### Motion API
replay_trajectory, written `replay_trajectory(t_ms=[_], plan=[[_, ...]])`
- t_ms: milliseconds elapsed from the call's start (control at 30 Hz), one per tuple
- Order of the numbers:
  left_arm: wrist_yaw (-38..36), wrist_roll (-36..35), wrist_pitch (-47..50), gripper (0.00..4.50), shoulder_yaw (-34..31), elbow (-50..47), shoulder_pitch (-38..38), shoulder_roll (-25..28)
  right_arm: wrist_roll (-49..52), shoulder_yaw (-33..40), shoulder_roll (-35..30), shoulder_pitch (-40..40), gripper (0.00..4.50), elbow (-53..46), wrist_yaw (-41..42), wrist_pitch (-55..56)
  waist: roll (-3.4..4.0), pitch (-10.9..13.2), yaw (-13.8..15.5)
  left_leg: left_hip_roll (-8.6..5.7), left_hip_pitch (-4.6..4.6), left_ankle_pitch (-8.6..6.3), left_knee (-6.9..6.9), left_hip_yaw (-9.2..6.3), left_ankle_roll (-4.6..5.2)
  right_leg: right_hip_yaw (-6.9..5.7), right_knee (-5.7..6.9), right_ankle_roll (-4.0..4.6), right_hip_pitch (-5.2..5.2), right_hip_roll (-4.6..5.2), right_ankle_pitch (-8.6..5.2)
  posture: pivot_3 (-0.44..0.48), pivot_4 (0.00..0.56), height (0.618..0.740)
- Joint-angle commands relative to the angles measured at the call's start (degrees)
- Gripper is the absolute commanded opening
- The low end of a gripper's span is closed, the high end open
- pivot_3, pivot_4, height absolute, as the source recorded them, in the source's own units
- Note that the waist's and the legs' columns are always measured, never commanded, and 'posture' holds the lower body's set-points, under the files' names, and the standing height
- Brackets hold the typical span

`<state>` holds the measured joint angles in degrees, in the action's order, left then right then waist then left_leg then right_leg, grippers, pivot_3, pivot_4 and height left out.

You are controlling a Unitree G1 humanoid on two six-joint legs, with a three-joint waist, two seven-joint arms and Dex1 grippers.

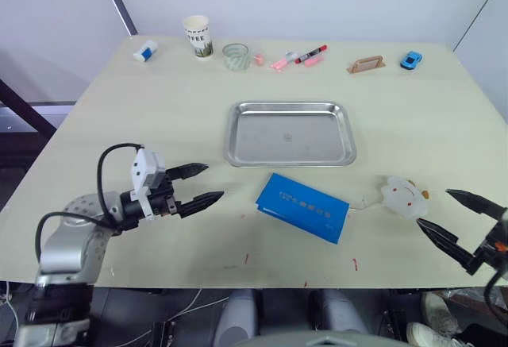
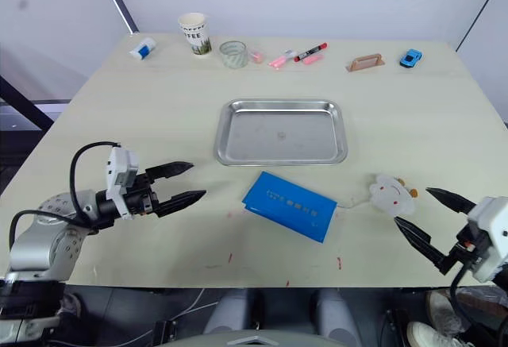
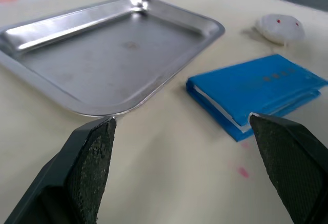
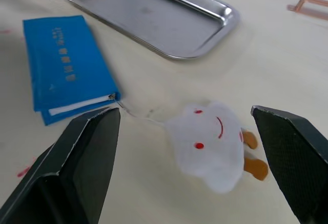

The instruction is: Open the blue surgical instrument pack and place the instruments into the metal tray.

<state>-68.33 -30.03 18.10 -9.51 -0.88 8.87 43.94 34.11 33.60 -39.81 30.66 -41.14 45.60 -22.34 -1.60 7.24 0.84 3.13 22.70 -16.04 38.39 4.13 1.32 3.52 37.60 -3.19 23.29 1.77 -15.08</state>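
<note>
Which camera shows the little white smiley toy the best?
The right wrist view: the white smiley toy sits big between the open right claw, red eyes and smile plain. Both eye views show it small beside the blue pack; the left wrist view catches it far off.

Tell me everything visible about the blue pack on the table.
The blue surgical instrument pack is a flat rectangular pouch of blue fabric-like material with small light print on top. It is folded shut; a pale lining shows as a thin white layer along its edge in the wrist views. It lies flat and skewed on the table, just in front of the metal tray without touching it. A thin cord at one corner runs toward the white plush toy. Neither tool touches it.
</note>
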Motion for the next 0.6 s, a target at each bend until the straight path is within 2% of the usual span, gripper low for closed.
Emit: replay_trajectory(t_ms=[33, 67, 100, 133, 167, 200, 233, 267, 333, 367, 400, 467, 500, 600], plan=[[-5.3, 1.3, -1.2, 4.40, 3.2, 2.8, 5.2, 1.7, 1.5, -2.5, -4.1, -1.5, 4.50, -5.8, -2.7, -6.9, -0.05, 0.0, 0.0, 0.00, 0.00, 0.00, 0.00, 0.00, 0.00, -0.01, -0.01, 0.00, 0.00, 0.00, 0.00, 0.000, 0.150, 0.740], [-6.4, 2.2, -1.3, 4.40, 4.8, 4.4, 7.6, 1.6, 1.8, -3.8, -4.9, -2.7, 4.50, -5.9, -3.7, -8.7, -0.05, 0.0, 0.0, 0.00, 0.00, 0.00, 0.00, -0.02, 0.00, -0.01, -0.01, 0.00, -0.01, -0.01, 0.00, 0.000, 0.150, 0.740], [-7.5, 2.8, -0.9, 4.20, 6.3, 6.1, 9.9, 1.3, 2.9, -4.9, -5.3, -3.7, 3.99, -5.8, -4.4, -10.7, -0.09, 0.0, 0.0, -0.02, 0.01, 0.00, 0.02, -0.02, 0.00, -0.01, -0.02, 0.00, -0.02, -0.01, 0.00, 0.000, 0.150, 0.740], [-8.5, 3.4, -0.8, 3.92, 7.6, 7.6, 12.0, 0.9, 3.4, -6.1, -5.9, -4.4, 3.78, -5.7, -4.6, -12.0, -0.09, 0.0, 0.0, -0.02, 0.06, 0.00, 0.03, -0.03, 0.00, -0.02, -0.03, 0.00, 0.00, -0.01, 0.00, 0.000, 0.150, 0.740], [-9.5, 4.2, -1.4, 3.66, 9.0, 8.9, 13.7, 0.6, 2.9, -7.2, -6.3, -4.9, 3.33, -5.5, -4.4, -12.4, -0.09, 0.0, 0.0, -0.02, 0.07, 0.00, 0.04, -0.05, 0.00, -0.05, -0.03, 0.00, -0.01, -0.01, 0.00, 0.000, 0.150, 0.740], [-10.3, 5.2, -2.2, 3.16, 10.2, 10.1, 15.2, 0.3, 2.3, -8.1, -6.9, -5.2, 2.81, -5.3, -4.3, -12.9, -0.08, 0.0, 0.0, -0.03, 0.09, 0.00, 0.04, -0.06, 0.00, -0.04, -0.04, 0.00, 0.00, -0.02, 0.00, 0.000, 0.150, 0.740], [-11.1, 6.9, -3.4, 3.16, 12.1, 11.9, 17.1, -0.4, 1.0, -10.0, -7.7, -5.5, 2.81, -4.6, -4.5, -14.0, -0.09, 0.0, 0.0, -0.03, 0.09, 0.00, 0.04, -0.06, 0.00, -0.04, -0.03, 0.00, 0.00, -0.02, 0.00, 0.000, 0.150, 0.740], [-11.6, 8.2, -4.3, 2.49, 13.5, 13.3, 18.6, -0.9, 0.4, -11.2, -8.3, -5.8, 2.14, -4.2, -4.7, -14.9, -0.09, 0.0, 0.0, -0.04, 0.08, 0.00, 0.05, -0.07, 0.01, -0.03, -0.03, 0.00, -0.01, -0.03, 0.00, 0.000, 0.150, 0.740], [-13.0, 10.1, -5.6, 2.03, 16.0, 16.0, 21.3, -2.3, -2.2, -15.5, -9.6, -6.7, 1.67, -3.7, -5.3, -15.7, -0.11, 0.0, 0.0, -0.04, 0.08, 0.00, 0.06, -0.08, 0.01, -0.04, -0.04, -0.01, -0.02, -0.03, 0.00, 0.000, 0.150, 0.740], [-13.5, 10.8, -6.1, 1.47, 16.7, 17.0, 22.2, -2.8, -3.3, -17.4, -10.0, -7.3, 1.02, -3.7, -5.6, -15.8, -0.11, 0.0, -0.1, -0.05, 0.08, 0.00, 0.10, -0.09, 0.01, -0.05, -0.03, -0.01, -0.04, -0.04, 0.00, 0.000, 0.150, 0.740], [-14.0, 12.1, -7.3, 1.01, 17.9, 18.6, 23.4, -3.5, -4.8, -20.2, -10.1, -8.5, 0.60, -3.4, -6.3, -15.9, -0.11, 0.0, -0.1, -0.05, 0.08, 0.00, 0.10, -0.11, 0.01, -0.02, -0.04, -0.01, -0.04, -0.06, 0.00, 0.000, 0.150, 0.740], [-15.2, 13.9, -9.3, 0.40, 19.5, 20.8, 24.8, -4.2, -7.3, -24.3, -10.4, -10.6, 0.03, -2.7, -7.2, -16.3, -0.12, 0.0, -0.2, -0.04, 0.09, 0.00, 0.11, -0.14, 0.01, -0.03, -0.04, 0.00, -0.03, -0.10, 0.00, 0.000, 0.150, 0.740], [-15.1, 14.6, -9.6, 0.09, 20.1, 21.8, 25.7, -4.8, -8.6, -26.3, -10.6, -12.0, 0.00, -2.2, -7.6, -16.6, -0.12, 0.0, -0.2, -0.04, 0.12, 0.00, 0.12, -0.14, 0.01, -0.02, -0.03, 0.00, 0.00, -0.11, 0.00, 0.000, 0.150, 0.740], [-15.6, 17.0, -11.4, 0.09, 22.0, 24.5, 28.0, -5.7, -10.8, -30.6, -10.7, -15.5, 0.00, -1.2, -8.4, -18.1, -0.14, 0.0, -0.1, -0.04, 0.14, 0.00, 0.13, -0.15, 0.02, -0.01, -0.02, -0.01, 0.01, -0.11, 0.00, 0.000, 0.150, 0.740]])
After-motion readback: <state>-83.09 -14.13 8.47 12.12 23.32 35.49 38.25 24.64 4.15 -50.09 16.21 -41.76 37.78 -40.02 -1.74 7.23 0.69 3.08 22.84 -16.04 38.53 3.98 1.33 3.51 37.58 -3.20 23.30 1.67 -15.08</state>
